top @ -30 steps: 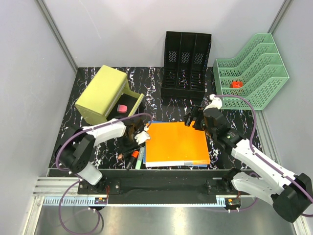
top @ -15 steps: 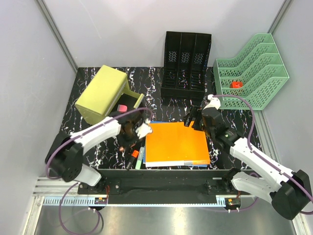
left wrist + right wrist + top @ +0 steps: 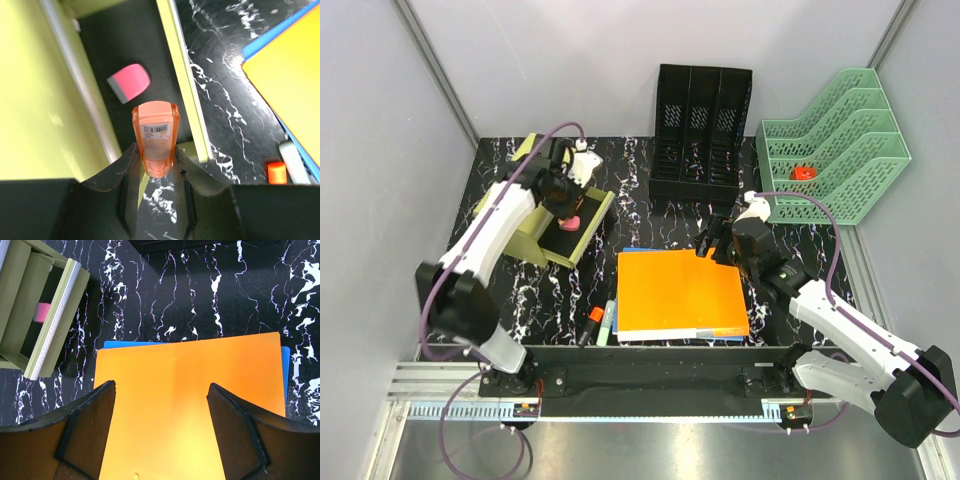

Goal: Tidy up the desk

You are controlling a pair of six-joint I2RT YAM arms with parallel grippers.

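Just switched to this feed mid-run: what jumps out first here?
The bright orange folder lies on a blue folder at the middle of the desk, with the right gripper open above its far edge. Next comes the left gripper, clamped on an orange highlighter over the open yellow-green drawer, where a pink eraser lies.

You are looking at folders (image 3: pixel 680 292) lying front-centre on the table (image 3: pixel 640 170), markers (image 3: pixel 608 322) just left of them, the drawer unit (image 3: pixel 50 325) sitting rear-left, the file holder (image 3: pixel 700 125) standing behind.
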